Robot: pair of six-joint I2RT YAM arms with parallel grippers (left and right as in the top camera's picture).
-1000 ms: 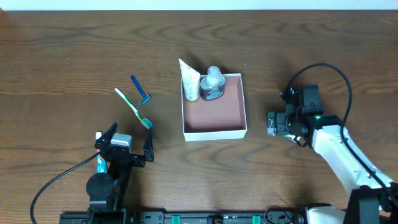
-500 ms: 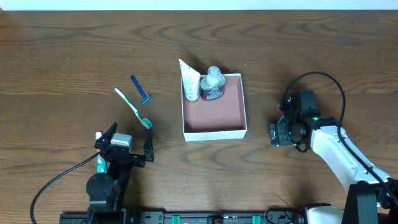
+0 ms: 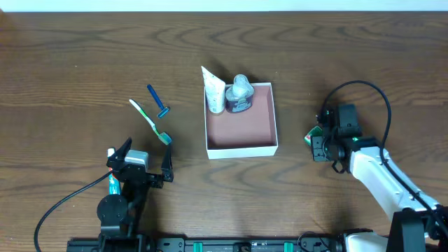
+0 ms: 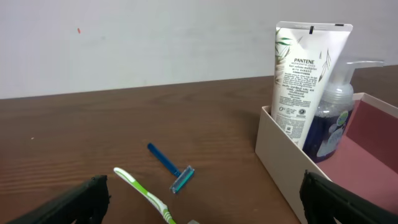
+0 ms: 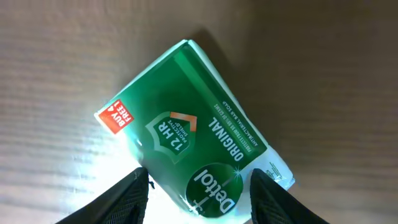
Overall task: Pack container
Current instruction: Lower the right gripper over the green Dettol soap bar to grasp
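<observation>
The square, shallow, white-walled container (image 3: 241, 149) (image 4: 280, 168) with a pinkish-brown floor sits mid-tabletop. A white plastic tube (image 3: 214, 89) (image 4: 305, 74) and a blue pump bottle (image 3: 239, 94) (image 4: 333, 121) stand in its far-left corner. Toward the right edge, the right gripper (image 3: 316, 136) (image 5: 199, 186) straddles a green cardboard soap pack (image 3: 310, 135) (image 5: 186, 130); whether it grips is unclear. The left gripper (image 3: 145, 157) (image 4: 205, 205), by the front edge, gapes wide.

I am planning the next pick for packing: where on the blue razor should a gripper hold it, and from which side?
Probably mid-handle on the blue razor, from straight above, jaws across the handle. It lies flat on the table, and the handle is straight and thin, the head wider.
</observation>
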